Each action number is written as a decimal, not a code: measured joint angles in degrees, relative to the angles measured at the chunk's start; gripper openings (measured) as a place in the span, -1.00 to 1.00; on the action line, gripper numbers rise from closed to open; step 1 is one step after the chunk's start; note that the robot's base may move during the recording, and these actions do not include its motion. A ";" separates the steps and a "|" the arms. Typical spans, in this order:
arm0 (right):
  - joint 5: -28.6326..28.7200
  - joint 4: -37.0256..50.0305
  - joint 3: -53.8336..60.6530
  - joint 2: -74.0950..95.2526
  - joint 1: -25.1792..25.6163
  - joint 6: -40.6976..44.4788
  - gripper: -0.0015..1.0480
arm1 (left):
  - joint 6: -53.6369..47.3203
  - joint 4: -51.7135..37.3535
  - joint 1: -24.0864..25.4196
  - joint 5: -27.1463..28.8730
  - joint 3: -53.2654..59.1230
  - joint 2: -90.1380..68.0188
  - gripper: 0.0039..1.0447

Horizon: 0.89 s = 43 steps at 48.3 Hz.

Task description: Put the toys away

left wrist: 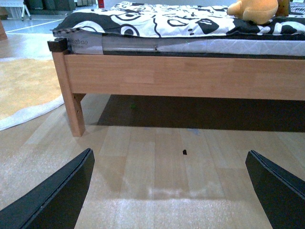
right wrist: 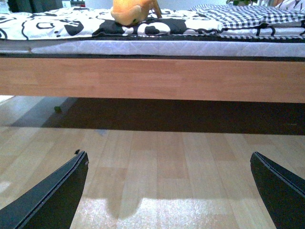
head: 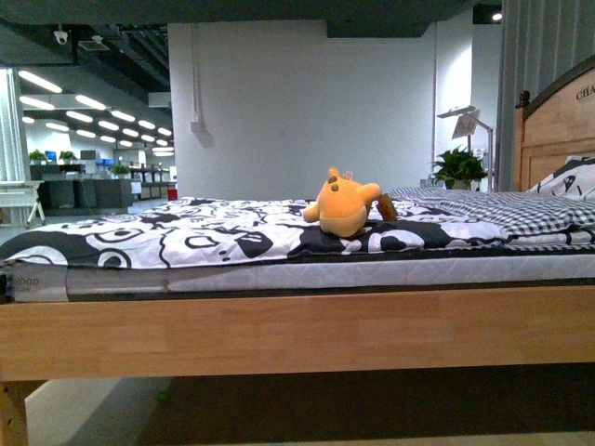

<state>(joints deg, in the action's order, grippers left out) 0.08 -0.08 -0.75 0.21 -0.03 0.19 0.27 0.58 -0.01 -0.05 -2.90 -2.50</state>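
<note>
An orange-yellow plush toy [head: 341, 206] with pointed ears lies on the black-and-white bedding near the middle of the bed. The left wrist view catches its lower part [left wrist: 253, 10] on the bedding, and the right wrist view shows it too [right wrist: 132, 11]. Neither arm appears in the front view. My left gripper [left wrist: 173, 191] hangs open low over the wooden floor, well short of the bed. My right gripper [right wrist: 171, 191] is likewise open above the floor with nothing between its fingers. Both are far below and in front of the toy.
The wooden bed frame [head: 297, 330] runs across in front of me, with a leg [left wrist: 72, 102] at its left end and dark space beneath. A headboard [head: 556, 121] and checked quilt [head: 507, 209] stand at the right. A pale rug [left wrist: 24, 88] lies left.
</note>
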 joint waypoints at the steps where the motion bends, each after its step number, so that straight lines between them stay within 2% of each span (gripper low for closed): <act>1: 0.00 0.00 0.00 0.00 0.00 0.00 0.99 | 0.00 0.00 0.00 0.04 0.00 0.00 0.89; 43: -0.04 0.00 0.00 0.00 0.00 0.00 0.99 | 0.00 0.00 0.00 0.04 0.00 0.00 0.89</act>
<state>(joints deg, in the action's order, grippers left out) 0.03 -0.08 -0.75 0.21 -0.03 0.19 0.27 0.58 -0.01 -0.01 -2.90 -2.50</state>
